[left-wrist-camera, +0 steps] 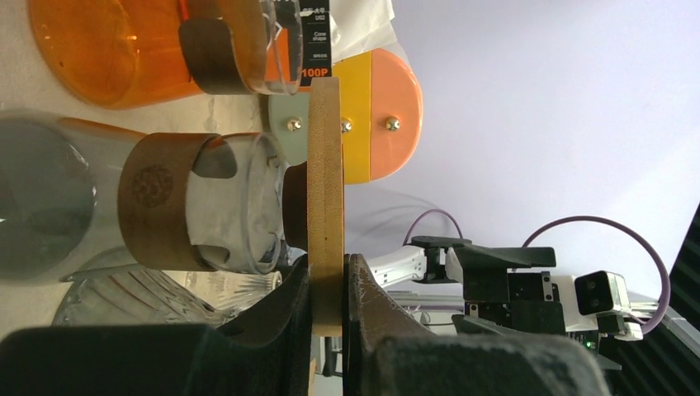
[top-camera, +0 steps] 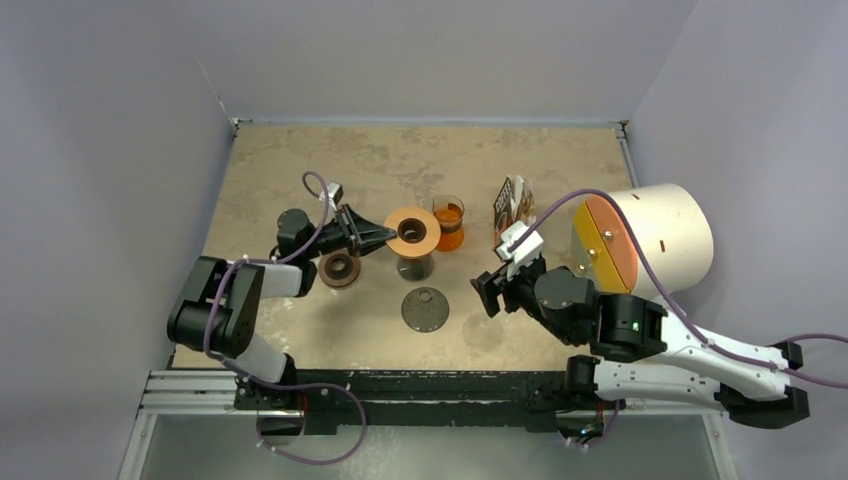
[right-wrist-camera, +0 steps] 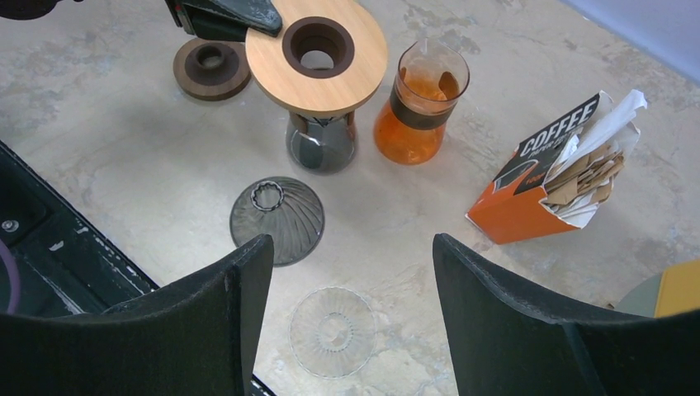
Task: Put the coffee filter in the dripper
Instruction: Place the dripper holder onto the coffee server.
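The paper coffee filters [right-wrist-camera: 590,165] stick out of an orange box [top-camera: 512,205] at the back right. A dark ribbed cone dripper [top-camera: 425,308] lies upside down on the table, also in the right wrist view [right-wrist-camera: 276,221]. A clear glass dripper [right-wrist-camera: 334,330] lies upside down near it. My left gripper [top-camera: 385,237] is shut on the edge of a round wooden holder [left-wrist-camera: 325,165] just above a grey glass carafe [top-camera: 414,266]. My right gripper [right-wrist-camera: 351,272] is open and empty, above the clear dripper.
An orange carafe [top-camera: 449,224] stands just right of the wooden holder. A dark brown ring [top-camera: 340,269] lies under the left arm. A large white cylinder with an orange and yellow face [top-camera: 650,235] stands at the right edge.
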### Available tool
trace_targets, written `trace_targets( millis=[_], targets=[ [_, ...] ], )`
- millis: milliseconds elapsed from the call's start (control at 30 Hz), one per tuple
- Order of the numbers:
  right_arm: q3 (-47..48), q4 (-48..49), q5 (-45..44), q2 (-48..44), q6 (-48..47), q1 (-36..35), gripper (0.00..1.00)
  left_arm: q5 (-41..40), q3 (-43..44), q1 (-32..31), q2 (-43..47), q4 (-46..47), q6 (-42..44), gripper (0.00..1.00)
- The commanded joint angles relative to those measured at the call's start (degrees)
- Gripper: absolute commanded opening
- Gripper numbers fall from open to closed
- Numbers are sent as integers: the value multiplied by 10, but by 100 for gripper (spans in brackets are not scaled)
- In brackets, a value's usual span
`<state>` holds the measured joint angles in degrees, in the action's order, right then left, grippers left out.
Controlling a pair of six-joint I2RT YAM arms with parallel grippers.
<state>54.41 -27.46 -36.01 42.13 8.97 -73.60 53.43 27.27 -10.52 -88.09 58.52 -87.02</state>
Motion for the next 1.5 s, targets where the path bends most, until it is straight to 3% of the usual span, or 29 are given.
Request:
trace_targets(
  millis=[0,833,1200,1467],
  targets=[
    [11,20,4,10,-1,-1,73,17,-11,3,-29,115,-33,0],
    [5,29,5,28,-4,-1,74,25,-16,3,-142,246,-84,0],
    [3,35,5,38,-9,-1,76,39,-5,2,-147,240,-86,17],
    [5,37,1,51,-9,0,78,54,0,2,-127,194,-70,39]
  ],
)
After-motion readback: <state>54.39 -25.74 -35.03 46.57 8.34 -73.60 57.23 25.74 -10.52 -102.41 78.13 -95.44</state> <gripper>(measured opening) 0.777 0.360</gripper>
